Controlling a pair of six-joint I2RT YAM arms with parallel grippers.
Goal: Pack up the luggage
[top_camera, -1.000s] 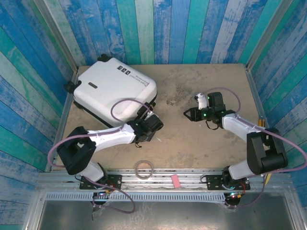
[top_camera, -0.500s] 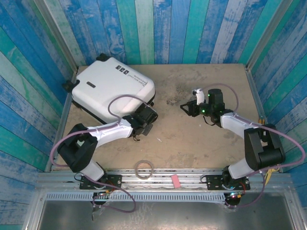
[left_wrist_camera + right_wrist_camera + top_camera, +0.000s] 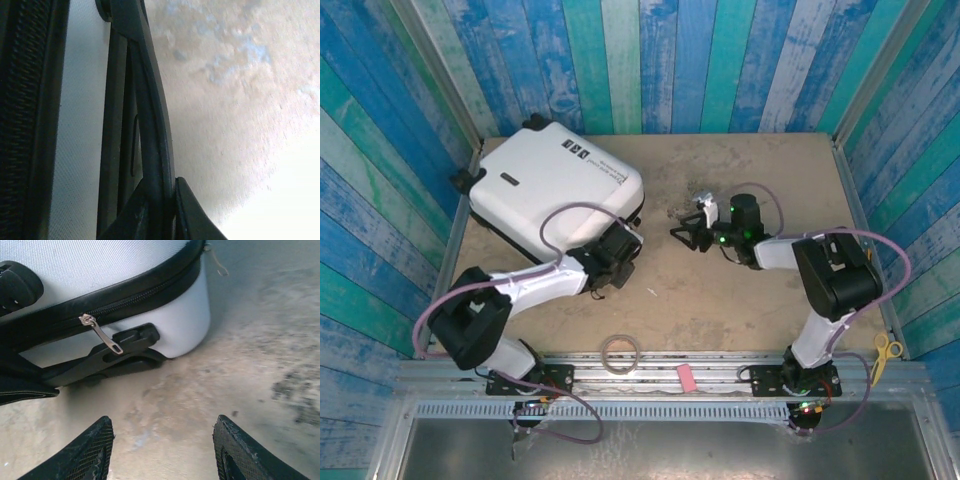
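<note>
Other stuff first: a ring of tape lies on the front rail, well clear of the suitcase on its near side, with a small pink bit further right along the rail. Yellow scissors sit way off to the suitcase's right. There's a patch of dark stains on the desk just right of the case. Nothing lies between the right pincer and the case's right end. That pincer is near it but not touching, with its fingers wide apart over bare desk.

The left pincer is pressed up against the near right corner of the suitcase, and the arm's purple cable loops over the lid. The left wrist view looks along the black edge strip from very close, and that pincer is nearly closed.

The suitcase lies flat and closed in the far left corner of the desk. It has a white shell, a black zipper band, a silver zipper pull hanging down, black wheels and small black label marks.
</note>
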